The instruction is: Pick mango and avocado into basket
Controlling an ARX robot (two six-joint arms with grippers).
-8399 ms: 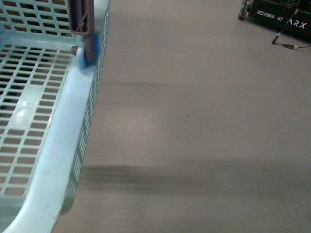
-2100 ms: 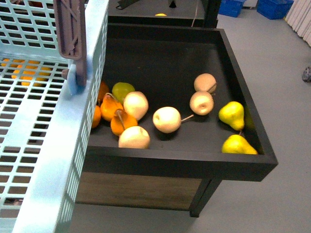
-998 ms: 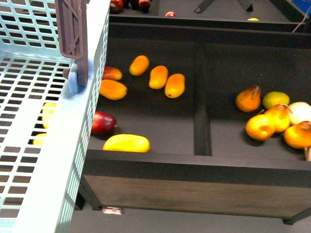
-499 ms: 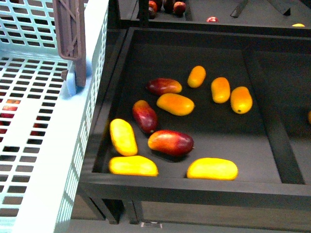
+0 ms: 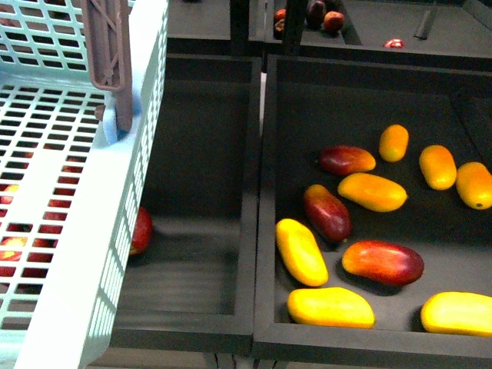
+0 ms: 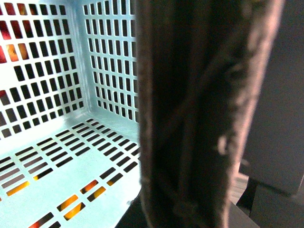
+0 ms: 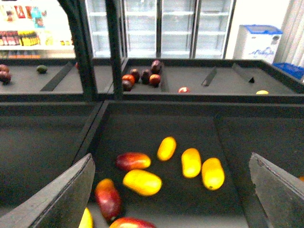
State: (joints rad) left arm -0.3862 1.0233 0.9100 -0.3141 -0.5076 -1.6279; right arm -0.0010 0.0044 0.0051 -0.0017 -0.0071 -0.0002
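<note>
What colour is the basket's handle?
The handle is brown, on the pale mint-teal basket. The front view shows it best.

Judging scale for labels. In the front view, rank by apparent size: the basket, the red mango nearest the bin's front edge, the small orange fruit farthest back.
1. basket, largest, but nearest the camera.
2. red mango.
3. small orange fruit, smallest; it lies farther back, so true gap unsure.

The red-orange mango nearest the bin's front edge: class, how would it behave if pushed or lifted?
The mango lies on its side, oval and rounded, so a push would probably roll or spin it. Its skin looks smooth with a sheen, so it might slip in a light pinch.
</note>
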